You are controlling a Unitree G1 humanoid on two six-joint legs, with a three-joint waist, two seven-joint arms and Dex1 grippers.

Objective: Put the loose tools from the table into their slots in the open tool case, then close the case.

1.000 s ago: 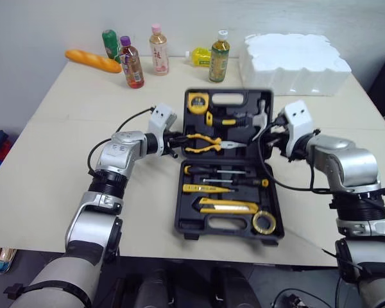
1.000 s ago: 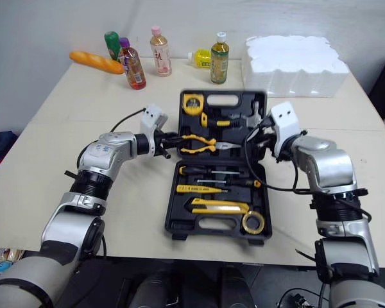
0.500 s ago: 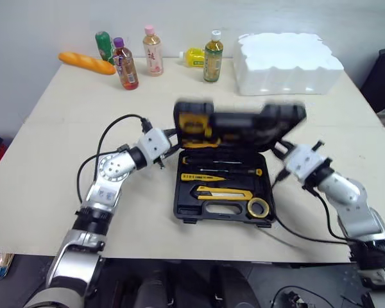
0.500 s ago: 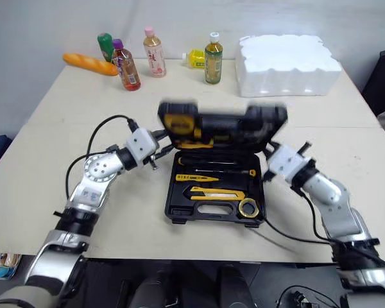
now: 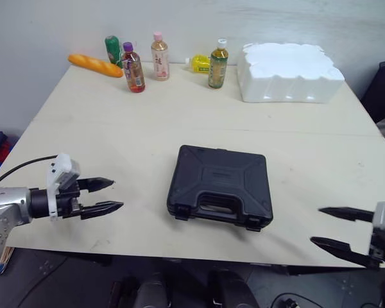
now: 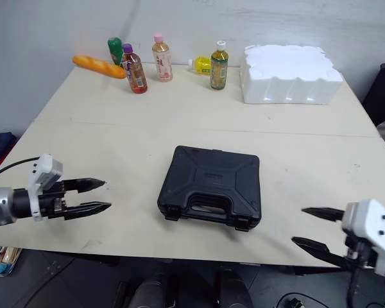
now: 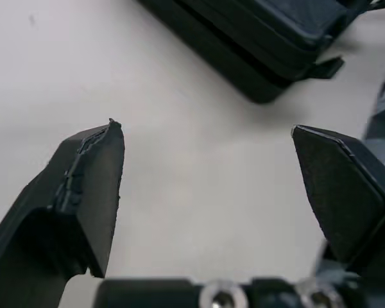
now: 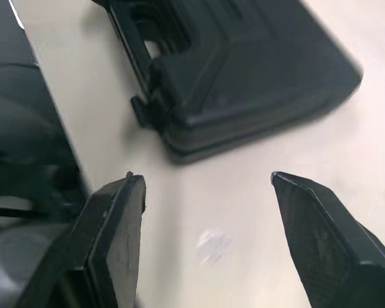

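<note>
Left eye view: both arms have drawn back to the near edge since half a second ago, left claw [image 5: 116, 194] and right claw [image 5: 317, 225] each spread apart and empty. The tool case [image 5: 221, 183], then half-folded, now lies shut mid-surface [image 5: 115, 128], so the task looks finished. Along the far edge stand drink bottles [image 5: 132, 67], a baguette [image 5: 95, 64] and a white foam block [image 5: 289, 63], with a pale wall [image 5: 51, 25] behind.

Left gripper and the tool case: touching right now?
Apart. The left eye view shows a strip of bare table between the open left gripper and the closed tool case.
</note>
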